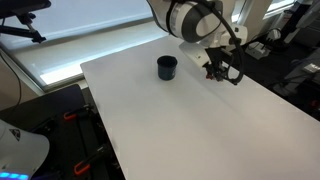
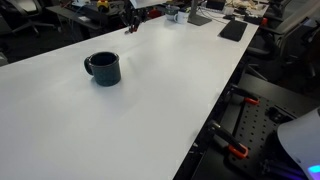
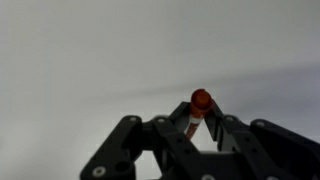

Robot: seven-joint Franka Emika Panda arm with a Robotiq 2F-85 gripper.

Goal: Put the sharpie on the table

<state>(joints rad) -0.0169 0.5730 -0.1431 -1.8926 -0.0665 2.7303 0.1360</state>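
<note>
My gripper [image 3: 200,110] is shut on the sharpie [image 3: 201,98], a slim marker whose red-orange end points out between the fingertips in the wrist view. The white table [image 3: 90,50] lies below it; I cannot tell whether the marker touches it. In an exterior view the gripper [image 1: 224,70] hangs over the table [image 1: 200,130], to the right of a dark cup [image 1: 167,67]. In an exterior view the gripper [image 2: 130,22] is small at the far edge of the table [image 2: 150,120]; the sharpie is too small to make out there.
The dark round cup [image 2: 103,68] stands upright on the table, apart from the gripper. Black items [image 2: 232,30] lie at the far end of the tabletop. Clamps and gear [image 2: 240,140] sit beyond the table's edge.
</note>
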